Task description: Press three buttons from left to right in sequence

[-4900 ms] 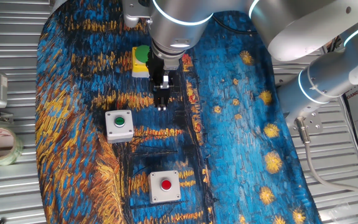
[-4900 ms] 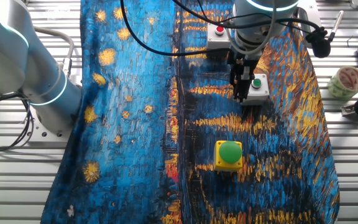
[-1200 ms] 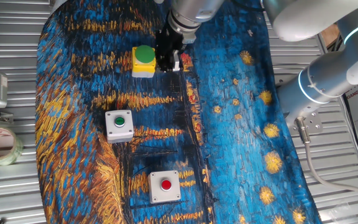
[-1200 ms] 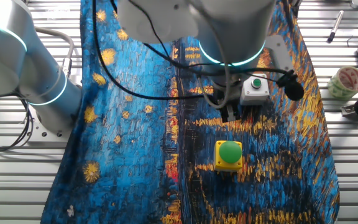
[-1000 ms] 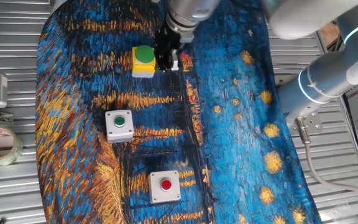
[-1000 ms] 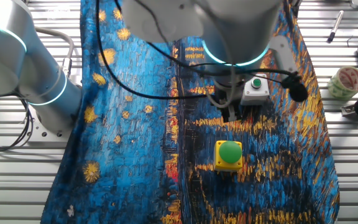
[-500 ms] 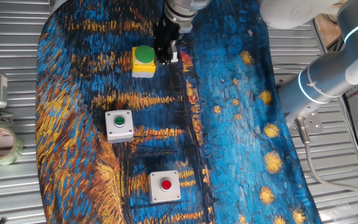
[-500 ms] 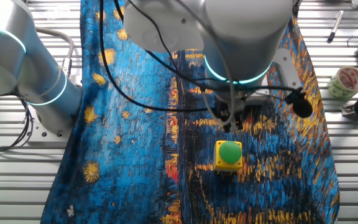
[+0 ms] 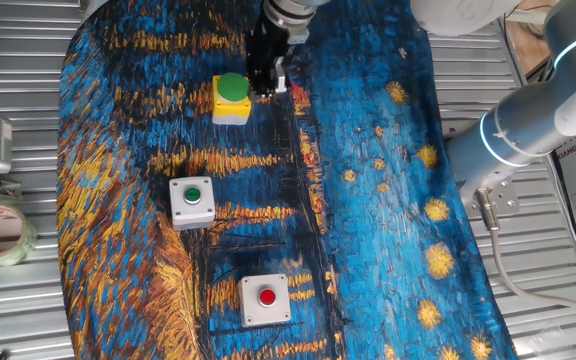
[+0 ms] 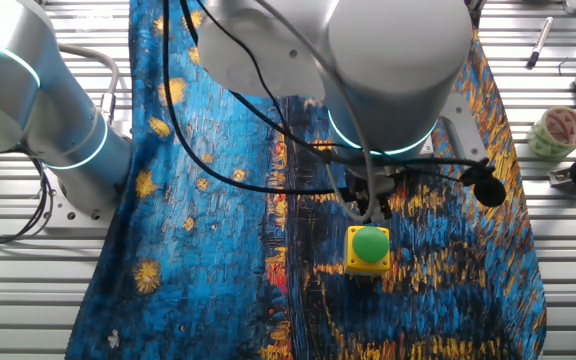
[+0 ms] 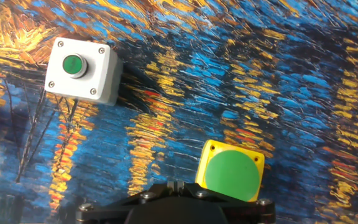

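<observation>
— Where are the buttons located?

— On the painted cloth (image 9: pixel 388 200): the yellow box with green dome (image 9: pixel 231 97) at upper centre of one fixed view, the green-button box (image 9: pixel 192 200) at mid-left, the red-button box (image 9: pixel 266 298) at the bottom.

— And the gripper (image 9: pixel 263 88)?

— It is seen just beside the dome's right edge. Its fingers are closed together.
</observation>
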You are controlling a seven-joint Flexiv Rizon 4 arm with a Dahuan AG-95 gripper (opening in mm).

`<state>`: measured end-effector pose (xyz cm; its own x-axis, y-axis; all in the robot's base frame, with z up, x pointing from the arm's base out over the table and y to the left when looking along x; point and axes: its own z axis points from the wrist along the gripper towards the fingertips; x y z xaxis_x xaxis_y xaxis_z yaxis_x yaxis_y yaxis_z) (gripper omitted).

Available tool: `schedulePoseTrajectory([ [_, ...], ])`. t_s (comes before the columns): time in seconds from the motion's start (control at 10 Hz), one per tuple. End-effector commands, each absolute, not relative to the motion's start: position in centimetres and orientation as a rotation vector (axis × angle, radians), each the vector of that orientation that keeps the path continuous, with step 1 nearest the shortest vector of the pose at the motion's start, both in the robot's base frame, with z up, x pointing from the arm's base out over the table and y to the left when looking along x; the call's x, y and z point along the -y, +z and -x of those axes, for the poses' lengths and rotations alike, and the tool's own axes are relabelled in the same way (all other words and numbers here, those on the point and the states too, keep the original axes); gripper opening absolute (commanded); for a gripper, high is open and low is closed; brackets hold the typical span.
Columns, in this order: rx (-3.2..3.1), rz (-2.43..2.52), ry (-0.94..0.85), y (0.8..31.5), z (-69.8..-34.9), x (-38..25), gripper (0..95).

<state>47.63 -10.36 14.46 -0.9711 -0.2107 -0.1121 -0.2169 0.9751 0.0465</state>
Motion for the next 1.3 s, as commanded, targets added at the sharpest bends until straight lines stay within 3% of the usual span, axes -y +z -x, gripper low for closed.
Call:
schedulePoseTrajectory([
  [0.1, -3.022, 0.293, 0.084, 14.38, -47.57, 10.39, 0.0],
  [0.4, -3.043, 0.122, 0.151, 14.37, -47.58, 10.39, 0.0],
  [1.3, -3.037, 0.189, 0.088, 14.45, -47.51, 10.39, 0.0],
])
